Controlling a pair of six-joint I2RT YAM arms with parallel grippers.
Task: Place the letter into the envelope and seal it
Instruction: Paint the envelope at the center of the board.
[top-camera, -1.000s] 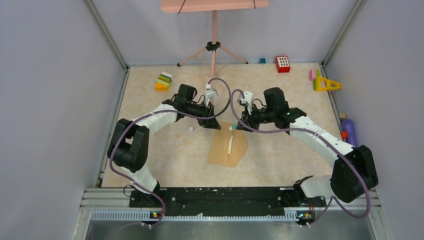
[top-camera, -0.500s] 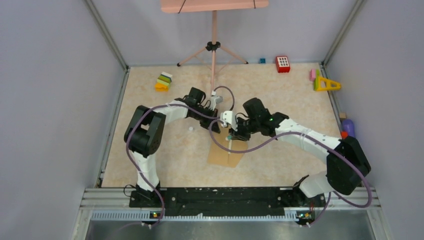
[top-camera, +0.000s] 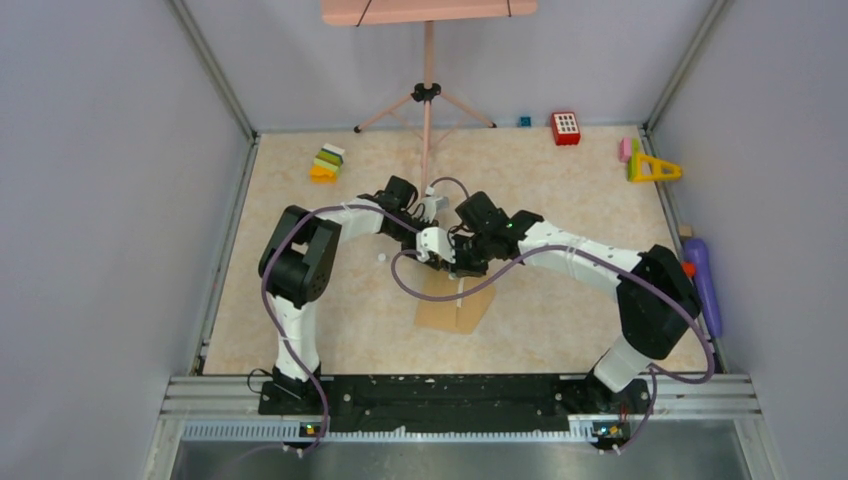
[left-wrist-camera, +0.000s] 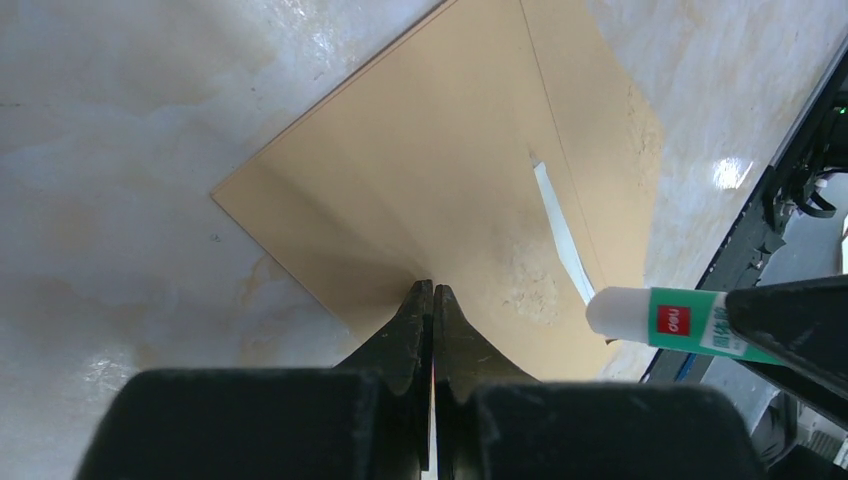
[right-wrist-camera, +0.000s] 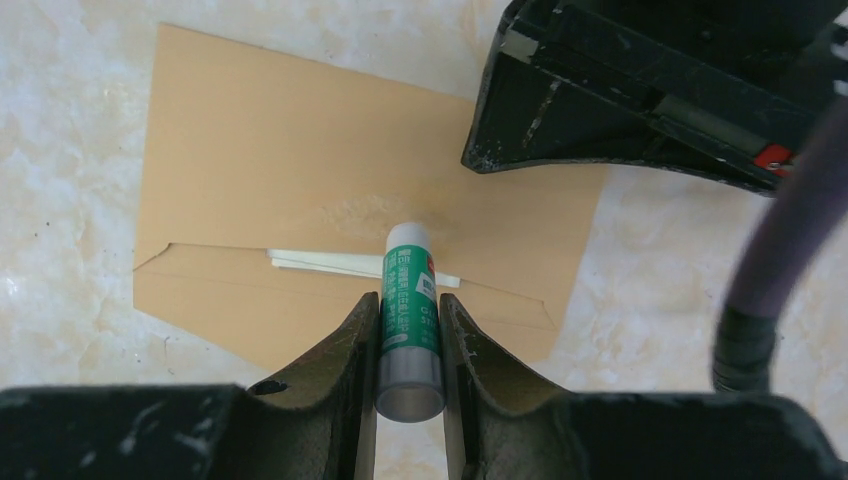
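Brown kraft-paper envelope (top-camera: 452, 308) is lying flat around the middle of the beige marbled tabletop (top-camera: 330, 300), a bit closer to the near edge than the far one. Its triangular flap is open toward the right edge. We can see the thin pale cream letter (right-wrist-camera: 320, 262) sitting inside the pocket, with only a narrow sliver poking out at the mouth.

The left jaws are clenched on the envelope at the edge away from the flap. In the left wrist view the paper lies flat under the tips.

The right jaws are grasping a green-and-white glue stick (right-wrist-camera: 407, 265) by its body. Its white end reaches just past the letter sliver, right at a blotchy patch (right-wrist-camera: 365, 212) on the envelope's face. We can't tell whether the end actually touches the paper.

Both wrists are crowded together over the envelope's far end.

Along the far edge sit a red block with white dots (top-camera: 566, 128) and, near the far right corner, a yellow triangular toy (top-camera: 652, 168). A stack of coloured blocks (top-camera: 327, 163) sits toward the far left corner.
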